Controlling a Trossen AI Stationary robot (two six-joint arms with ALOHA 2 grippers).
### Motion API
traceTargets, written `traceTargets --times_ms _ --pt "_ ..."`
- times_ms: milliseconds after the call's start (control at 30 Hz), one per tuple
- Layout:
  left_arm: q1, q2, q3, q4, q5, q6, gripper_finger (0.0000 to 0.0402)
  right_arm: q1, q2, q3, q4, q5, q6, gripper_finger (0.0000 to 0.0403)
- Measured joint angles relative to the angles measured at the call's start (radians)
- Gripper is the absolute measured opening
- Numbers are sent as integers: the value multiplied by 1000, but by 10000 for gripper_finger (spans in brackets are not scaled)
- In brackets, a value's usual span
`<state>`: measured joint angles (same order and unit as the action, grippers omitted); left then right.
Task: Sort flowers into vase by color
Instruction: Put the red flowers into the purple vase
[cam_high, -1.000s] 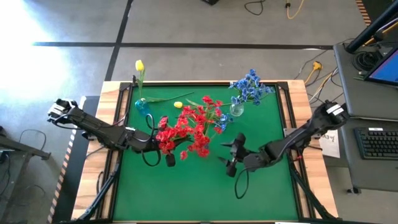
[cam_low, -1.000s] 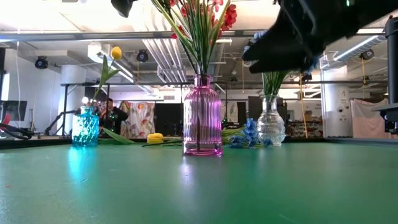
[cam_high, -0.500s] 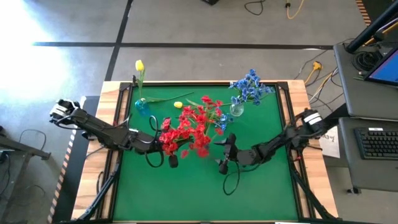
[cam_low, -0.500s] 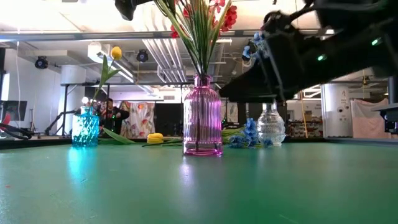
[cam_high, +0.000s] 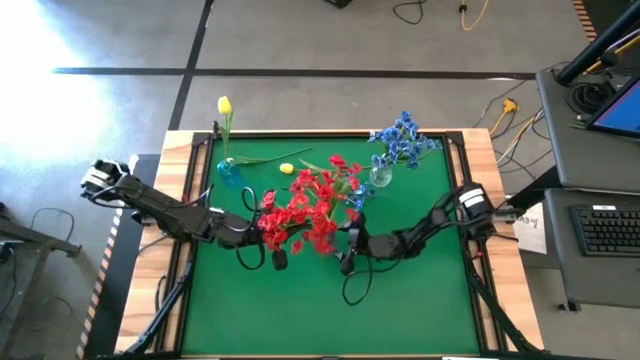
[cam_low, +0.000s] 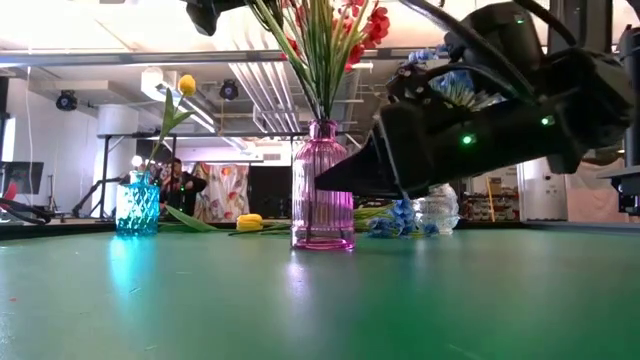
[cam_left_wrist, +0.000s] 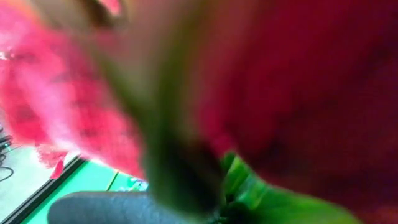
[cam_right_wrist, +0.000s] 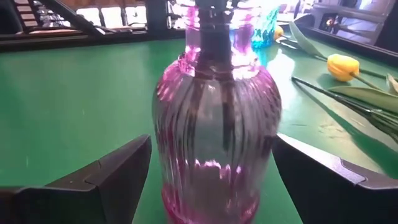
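Observation:
A pink ribbed glass vase (cam_low: 322, 190) stands upright on the green table and holds the red flowers (cam_high: 305, 205) by their stems. My right gripper (cam_right_wrist: 211, 155) is open and low at the vase (cam_right_wrist: 214, 124), one finger on each side of its body. My left gripper (cam_high: 262, 228) is high up among the red blossoms, which hide its fingers. A yellow bud (cam_high: 224, 105) stands in a teal vase (cam_high: 228, 170). Another yellow bud (cam_high: 287, 168) lies on the table. Blue flowers (cam_high: 402, 138) stand in a clear vase (cam_high: 381, 178). My right gripper comes level from the table's right. Its fingers (cam_right_wrist: 118, 177) flank the lower body (cam_right_wrist: 186, 143) of the pink vase, which stands upright on the table. I cannot tell whether the fingers touch the glass.
A blue sprig (cam_low: 398, 215) lies on the table next to the clear vase. The three vases stand in the far half of the mat. The near half of the mat (cam_high: 300, 310) is bare. Wooden rails (cam_high: 480, 200) edge the table.
My right gripper has come down and travelled toward the table's left, from well right of the pink vase to its body, fingers now on either side. My left gripper has stayed in place among the red blossoms.

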<state>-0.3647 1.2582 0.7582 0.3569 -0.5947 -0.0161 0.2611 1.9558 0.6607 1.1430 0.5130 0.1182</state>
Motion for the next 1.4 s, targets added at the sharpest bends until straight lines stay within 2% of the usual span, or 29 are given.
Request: traceTargets --times_ms 700,933,1400 --pt "1 2 0 -17 0 -28 1 -34 23 46 -4 -25 -47 324" --pt "1 2 0 -18 0 -28 1 -36 23 51 -8 -50 -47 275" --pt "20 -20 0 -32 3 -20 1 -35 23 51 -13 -68 -25 285"
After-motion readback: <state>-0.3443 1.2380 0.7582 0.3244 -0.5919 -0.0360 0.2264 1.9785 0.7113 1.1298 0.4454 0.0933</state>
